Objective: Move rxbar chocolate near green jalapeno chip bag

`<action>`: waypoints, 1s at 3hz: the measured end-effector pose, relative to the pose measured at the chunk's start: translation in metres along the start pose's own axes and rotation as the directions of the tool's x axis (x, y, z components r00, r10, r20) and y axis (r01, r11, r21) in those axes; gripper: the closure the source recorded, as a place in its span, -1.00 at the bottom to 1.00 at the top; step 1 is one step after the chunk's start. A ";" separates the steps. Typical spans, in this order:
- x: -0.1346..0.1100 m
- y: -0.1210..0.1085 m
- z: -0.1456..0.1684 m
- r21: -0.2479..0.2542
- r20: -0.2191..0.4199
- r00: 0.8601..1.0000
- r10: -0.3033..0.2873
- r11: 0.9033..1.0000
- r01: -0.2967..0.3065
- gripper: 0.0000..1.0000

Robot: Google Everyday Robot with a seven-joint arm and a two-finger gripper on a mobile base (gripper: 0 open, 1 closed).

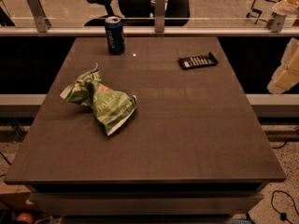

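The rxbar chocolate [198,61] is a small flat black wrapper with white lettering, lying on the far right part of the table. The green jalapeno chip bag [101,99] lies crumpled on the left-middle of the table, well apart from the bar. Only cream-coloured parts of my arm [285,73] show at the right edge of the view, off the table and to the right of the bar. My gripper is among them, at that right edge.
A blue soda can [114,35] stands upright at the far left of the dark brown table [187,139]. A glass railing with metal posts [160,6] runs behind the table. An office chair [100,1] stands beyond it.
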State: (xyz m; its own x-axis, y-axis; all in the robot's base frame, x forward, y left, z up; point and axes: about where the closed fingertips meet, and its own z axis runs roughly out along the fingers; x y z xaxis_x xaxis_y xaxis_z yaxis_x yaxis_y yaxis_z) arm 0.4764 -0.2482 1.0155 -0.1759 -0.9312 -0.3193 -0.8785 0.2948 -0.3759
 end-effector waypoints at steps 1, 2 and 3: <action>0.009 -0.024 -0.002 0.021 0.079 0.997 0.004 1.000 -0.005 -1.00; 0.017 -0.048 0.000 0.025 0.155 0.988 0.014 1.000 -0.019 -1.00; 0.027 -0.072 0.017 0.023 0.216 0.976 0.041 0.999 -0.047 -1.00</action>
State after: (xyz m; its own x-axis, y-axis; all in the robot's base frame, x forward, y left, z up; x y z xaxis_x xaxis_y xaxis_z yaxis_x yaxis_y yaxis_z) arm 0.5425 -0.2907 1.0191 -0.1114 -0.8500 -0.5148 -0.8589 0.3429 -0.3803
